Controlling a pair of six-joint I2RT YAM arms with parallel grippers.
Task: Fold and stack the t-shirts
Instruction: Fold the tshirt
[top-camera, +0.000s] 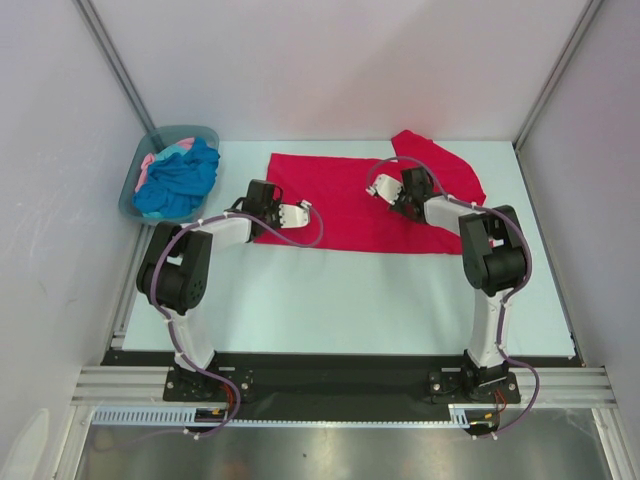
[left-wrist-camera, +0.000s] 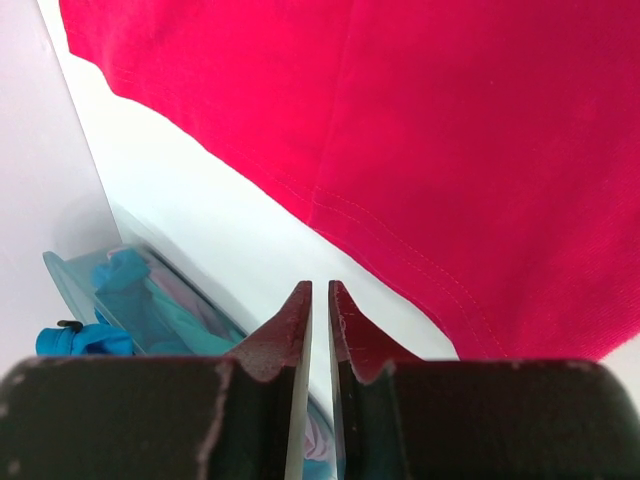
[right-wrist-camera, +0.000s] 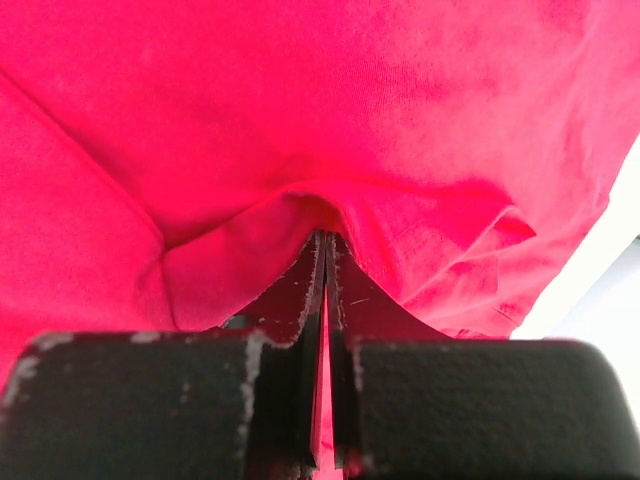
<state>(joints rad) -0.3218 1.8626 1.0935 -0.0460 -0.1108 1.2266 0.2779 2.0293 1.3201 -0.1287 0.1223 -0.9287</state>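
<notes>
Right end effector (right-wrist-camera: 326, 245) clamped on the crimson t-shirt (top-camera: 335, 195), spread upper centre on the table (top-camera: 350, 295); left end effector (left-wrist-camera: 320, 292) together, empty. Cloth judged soft, limp, light: grip hem corners.

No writing, label or number seems legible anywhere here.

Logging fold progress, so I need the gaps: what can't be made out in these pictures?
Pink t-shirt: top view, mostly buried under the turquoise t-shirt in the tub.
Red t-shirt: top view, left arm and right arm cover parts; wrist views crop it.
Layers pinched by the right claw: right wrist view, bunched cloth hides them.
</notes>
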